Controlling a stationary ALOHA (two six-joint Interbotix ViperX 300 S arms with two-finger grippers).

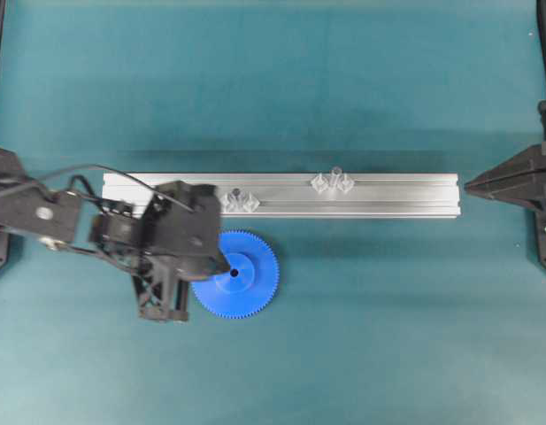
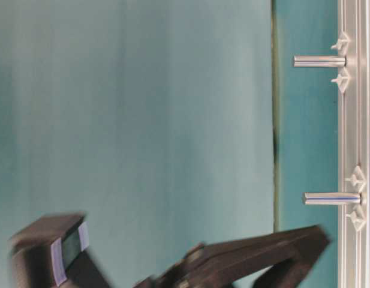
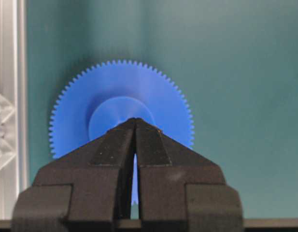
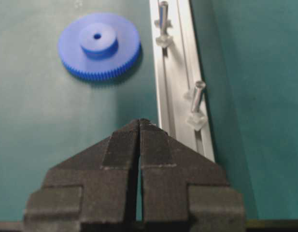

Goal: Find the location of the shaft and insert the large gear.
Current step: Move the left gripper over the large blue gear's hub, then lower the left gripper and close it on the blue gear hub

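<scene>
Gear [image 1: 237, 274] of bright blue plastic lies flat on a teal table [image 1: 361, 354], just beside a silver rail [image 1: 405, 195].
Fine teeth ring its raised hub. The left gripper [image 3: 134, 121] hangs over it, jaws pressed together, holding nothing; the right gripper [image 4: 140, 122] is likewise closed and empty. On the rail, two shafts stand between spaced clear tabs. The left arm hides the gear's left edge.
</scene>
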